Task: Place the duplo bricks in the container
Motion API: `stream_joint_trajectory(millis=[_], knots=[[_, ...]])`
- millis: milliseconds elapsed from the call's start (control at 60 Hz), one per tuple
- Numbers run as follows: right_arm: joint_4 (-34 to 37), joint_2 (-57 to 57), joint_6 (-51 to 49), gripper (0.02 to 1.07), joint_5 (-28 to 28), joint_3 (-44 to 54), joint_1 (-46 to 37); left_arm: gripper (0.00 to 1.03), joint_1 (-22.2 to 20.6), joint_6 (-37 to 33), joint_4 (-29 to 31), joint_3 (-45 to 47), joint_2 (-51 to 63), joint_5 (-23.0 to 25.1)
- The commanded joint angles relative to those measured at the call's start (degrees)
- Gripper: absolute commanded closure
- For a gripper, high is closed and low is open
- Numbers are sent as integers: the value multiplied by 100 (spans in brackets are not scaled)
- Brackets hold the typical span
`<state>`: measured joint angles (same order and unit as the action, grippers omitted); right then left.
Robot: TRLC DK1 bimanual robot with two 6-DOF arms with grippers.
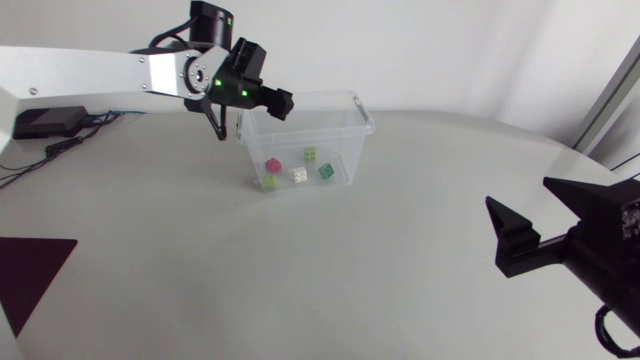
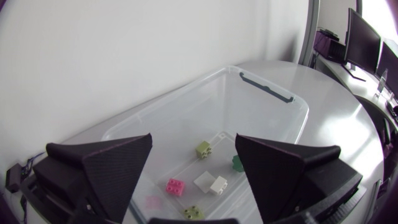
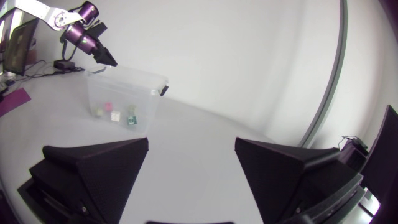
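The left claw (image 1: 281,103) is held just above the clear container (image 1: 362,112), over the rim on the side its arm comes from. Its fingers are spread wide and nothing is gripped. In the left wrist view the container's open mouth lies beneath the gap. This pose is judged to suit a drop, so that a released brick falls within the walls.

All the bricks that can be seen lie on the container's floor: a pink brick (image 1: 271,165), an olive brick (image 1: 311,154), a white brick (image 1: 299,175), a dark green brick (image 1: 326,171) and a yellow-green brick (image 1: 269,183). The task is therefore judged at or near its end.

The right claw (image 1: 520,200) is kept well apart from the container across the worktop (image 1: 400,280). It is equally wide open and empty, presumably to stay out of the way.
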<state>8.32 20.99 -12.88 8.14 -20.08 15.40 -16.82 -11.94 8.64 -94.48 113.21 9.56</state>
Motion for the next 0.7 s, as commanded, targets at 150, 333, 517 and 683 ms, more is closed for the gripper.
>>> stream_joint_trajectory(millis=[150,333,517,683], knots=[[-164,-377,-153,7,74,390,-476,4,645,-159,-592,1344,-1530,-42],[-146,-719,-153,7,74,478,-714,4,908,-370,-1260,2645,-2532,-51],[-102,-1220,-232,7,74,628,-960,4,1084,-616,-1682,3779,-3411,-174],[56,-1695,-302,7,74,821,-1092,4,1427,-616,-2148,4693,-4052,-174]])
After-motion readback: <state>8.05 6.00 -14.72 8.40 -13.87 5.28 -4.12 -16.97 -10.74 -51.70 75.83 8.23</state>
